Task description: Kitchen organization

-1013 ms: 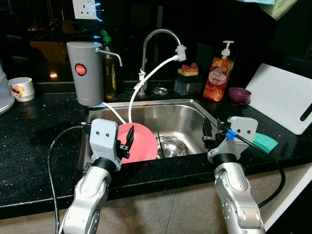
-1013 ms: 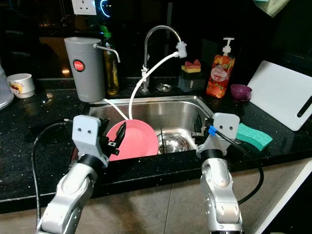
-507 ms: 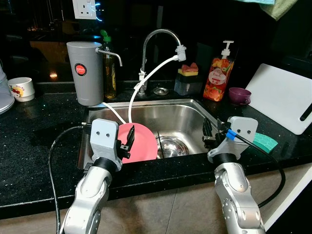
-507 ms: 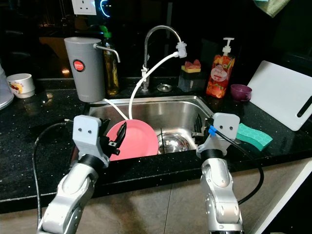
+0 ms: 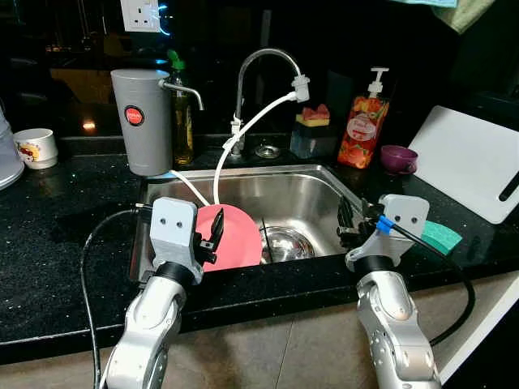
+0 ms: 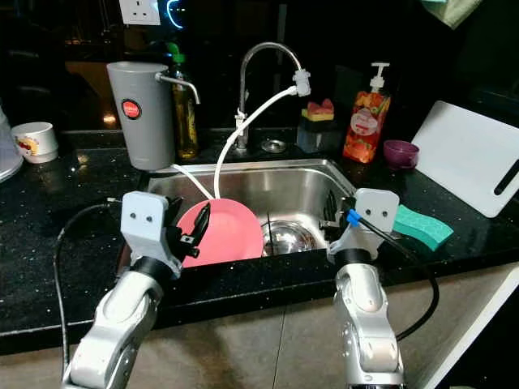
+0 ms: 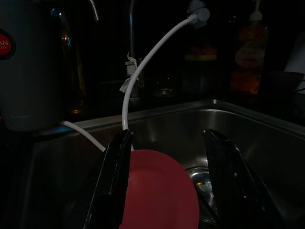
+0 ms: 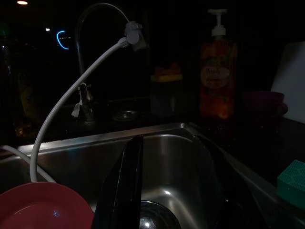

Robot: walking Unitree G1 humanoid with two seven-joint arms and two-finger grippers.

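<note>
Meanwhile, a pink plate (image 5: pixel 235 237) leans on edge in the left part of a steel sink (image 5: pixel 296 185). Just before it hangs the left gripper (image 7: pixel 167 183), fingers parted, gripping nothing. At the sink's right edge the right gripper (image 5: pixel 347 224) also stands open and empty, near a green sponge (image 6: pixel 422 226).

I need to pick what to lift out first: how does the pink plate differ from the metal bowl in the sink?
The pink plate stands tilted on edge at the sink's left; the metal bowl sits lower, near the middle. The plate is matte pink and flat; the bowl is shiny steel and rounded. The plate lies just before the open left tool. Both are inside the sink.
</note>
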